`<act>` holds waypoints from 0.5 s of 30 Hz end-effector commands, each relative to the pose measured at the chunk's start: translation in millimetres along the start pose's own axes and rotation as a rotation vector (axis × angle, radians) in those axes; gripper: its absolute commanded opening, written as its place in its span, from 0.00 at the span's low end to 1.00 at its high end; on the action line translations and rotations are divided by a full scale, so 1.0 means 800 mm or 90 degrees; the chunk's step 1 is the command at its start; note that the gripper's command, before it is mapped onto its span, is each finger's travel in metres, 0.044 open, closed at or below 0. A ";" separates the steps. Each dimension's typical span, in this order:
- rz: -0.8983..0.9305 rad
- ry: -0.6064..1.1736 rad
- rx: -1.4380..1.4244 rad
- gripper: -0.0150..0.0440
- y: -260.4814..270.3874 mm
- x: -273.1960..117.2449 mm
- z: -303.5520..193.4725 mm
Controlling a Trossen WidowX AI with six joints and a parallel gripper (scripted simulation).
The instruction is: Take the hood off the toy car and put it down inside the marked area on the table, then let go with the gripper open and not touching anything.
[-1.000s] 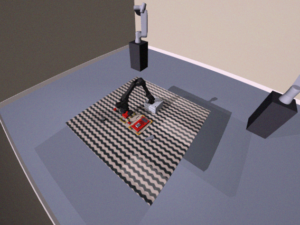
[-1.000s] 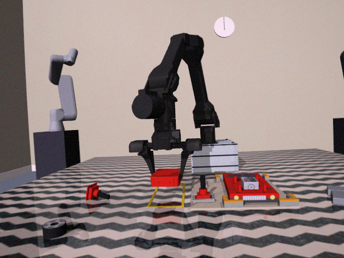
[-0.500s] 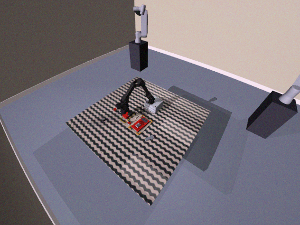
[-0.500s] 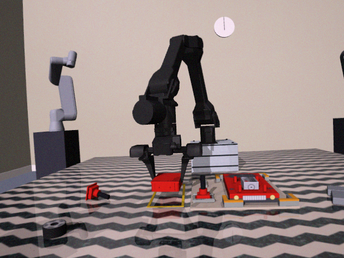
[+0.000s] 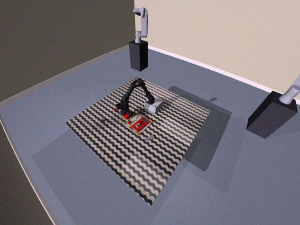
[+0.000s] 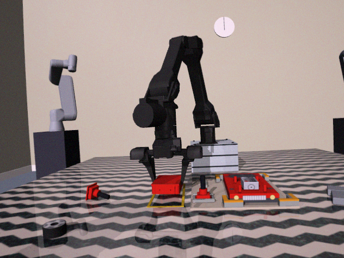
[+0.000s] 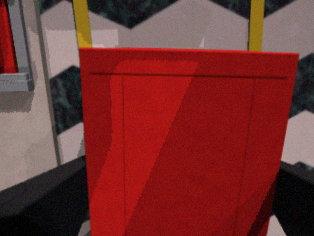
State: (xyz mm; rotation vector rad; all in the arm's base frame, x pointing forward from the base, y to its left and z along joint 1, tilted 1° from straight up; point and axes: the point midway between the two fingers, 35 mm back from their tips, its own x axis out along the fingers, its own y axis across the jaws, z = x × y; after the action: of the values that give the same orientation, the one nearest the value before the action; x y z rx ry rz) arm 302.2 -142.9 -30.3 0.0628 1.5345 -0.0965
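One red hood (image 5: 125, 116) (image 6: 166, 185) (image 7: 175, 150) is grasped by its sides in the gripper (image 5: 125, 116) (image 6: 167, 180) (image 7: 183, 167), fingers clamped on it, low over the rear part of the yellow marked area (image 6: 166, 207) (image 7: 256, 25). Clock directions here follow the exterior view, twelve pointing away from the viewer. The hood looks close to level; whether its underside already meets the table is hard to tell.

Setting down is the step in hand, with the lift-off done. The outline's front lies toward six o'clock of the hood, so a small shift that way may be needed to seat it wholly inside. Lower slowly and straight, keeping it flat, then part the fingers evenly and rise vertically; a sideways pull or uneven release could drag it over the line.

At four o'clock stands a black post on a red foot (image 5: 129, 122) (image 6: 203, 182), near enough that the opening fingers should be watched. Farther out at three o'clock lies the toy car (image 5: 145, 122) (image 6: 232, 191), its silver block (image 5: 137, 125) (image 6: 249, 183) exposed. A black wheel (image 5: 103, 119) (image 6: 54, 228) sits well apart toward eight.
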 end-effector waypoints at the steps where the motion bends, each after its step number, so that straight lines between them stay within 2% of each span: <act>1: 0.001 -0.001 -0.003 0.25 0.000 0.002 0.000; 15: 0.001 -0.001 -0.003 0.25 0.000 0.011 0.000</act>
State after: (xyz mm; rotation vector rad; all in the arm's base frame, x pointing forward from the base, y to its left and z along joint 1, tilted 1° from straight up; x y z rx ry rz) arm 302.5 -143.1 -37.6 0.0628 1.5346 -0.0964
